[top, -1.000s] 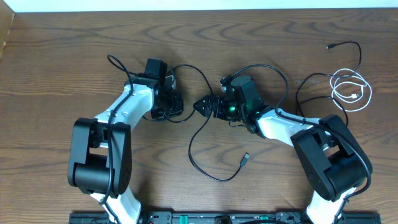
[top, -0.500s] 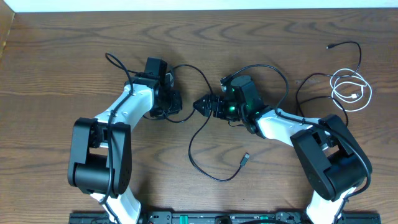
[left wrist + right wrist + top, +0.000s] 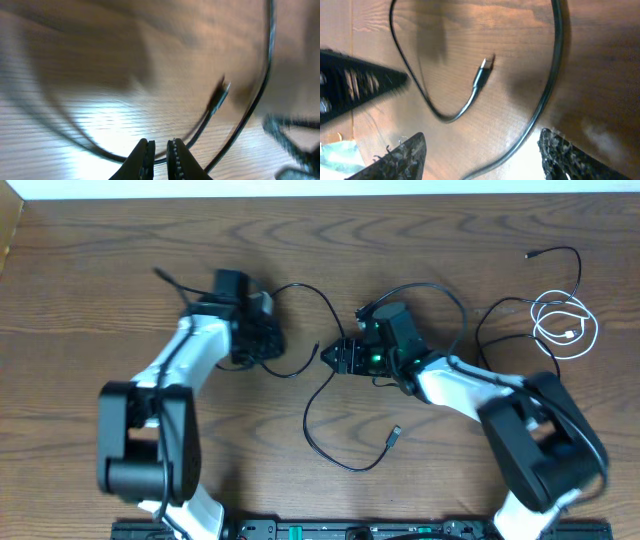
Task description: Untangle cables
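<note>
The long black cable (image 3: pixel 306 415) runs from my left gripper (image 3: pixel 272 346) past my right gripper (image 3: pixel 330 356), loops down the middle and ends in a plug (image 3: pixel 395 435). In the blurred left wrist view the left gripper (image 3: pixel 160 150) is open a narrow slit above this black cable (image 3: pixel 250 107), with a plug end (image 3: pixel 220 97) beyond it. My right gripper (image 3: pixel 482 160) is partly open; the black cable (image 3: pixel 547 95) lies on the table between its fingers, untouched, and a plug (image 3: pixel 482 70) shows beyond. The white cable (image 3: pixel 566 326) lies coiled at the far right.
Another stretch of black cable (image 3: pixel 578 272) with a small plug (image 3: pixel 530 254) curves round the white coil at the right. Thicker black arm wires (image 3: pixel 440 292) arch over the right arm. The table's far edge meets a white wall (image 3: pixel 320 188).
My right gripper has partly closed. My left arm has swung left and slightly up, leaving the cable where it lay.
</note>
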`<state>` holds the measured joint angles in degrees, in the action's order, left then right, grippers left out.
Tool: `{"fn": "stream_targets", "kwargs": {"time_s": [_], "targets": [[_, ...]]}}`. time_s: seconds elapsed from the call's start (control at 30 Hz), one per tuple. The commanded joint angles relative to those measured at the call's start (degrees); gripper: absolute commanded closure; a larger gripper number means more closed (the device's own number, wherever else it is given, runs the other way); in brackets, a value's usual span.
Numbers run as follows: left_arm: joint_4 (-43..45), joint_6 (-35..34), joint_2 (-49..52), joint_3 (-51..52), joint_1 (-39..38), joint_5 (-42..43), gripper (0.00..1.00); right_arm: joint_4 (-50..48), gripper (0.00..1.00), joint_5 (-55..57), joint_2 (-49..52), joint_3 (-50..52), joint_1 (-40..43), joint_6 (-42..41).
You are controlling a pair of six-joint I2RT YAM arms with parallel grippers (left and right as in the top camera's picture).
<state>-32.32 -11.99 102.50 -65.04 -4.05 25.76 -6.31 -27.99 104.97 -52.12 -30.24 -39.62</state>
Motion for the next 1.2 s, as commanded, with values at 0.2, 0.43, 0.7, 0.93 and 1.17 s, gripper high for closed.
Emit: {"fn": "stream_targets", "kwargs": {"time_s": [0.2, 0.43, 0.7, 0.93, 1.17], "targets": [[-0.90, -5.62, -2.82, 0.76, 7.19, -6.23, 0.85, 20.17, 0.75, 0.66, -10.97, -2.51, 0.46, 0.15], [-3.26, -19.04, -2.78, 1.09, 7.32, -21.31, 0.92, 25.00, 0.86, -2.23, -11.65, -2.51, -0.83, 0.44], [-2.99, -20.04, -2.54, 1.09, 6.36, -21.92, 0.69, 20.72, 0.70, 4.35, -10.10, -2.51, -6.51, -2.29], [-1.60, -17.99, -2.51, 1.09, 3.28, -21.90, 0.50, 20.46, 0.68, 8.17, -7.72, -2.51, -8.24, -5.18], [1.42, -16.33, -1.16, 1.09, 0.00, -21.99, 0.48, 20.48, 0.68, 8.57, -5.27, -2.51, -8.55, -5.86]]}}
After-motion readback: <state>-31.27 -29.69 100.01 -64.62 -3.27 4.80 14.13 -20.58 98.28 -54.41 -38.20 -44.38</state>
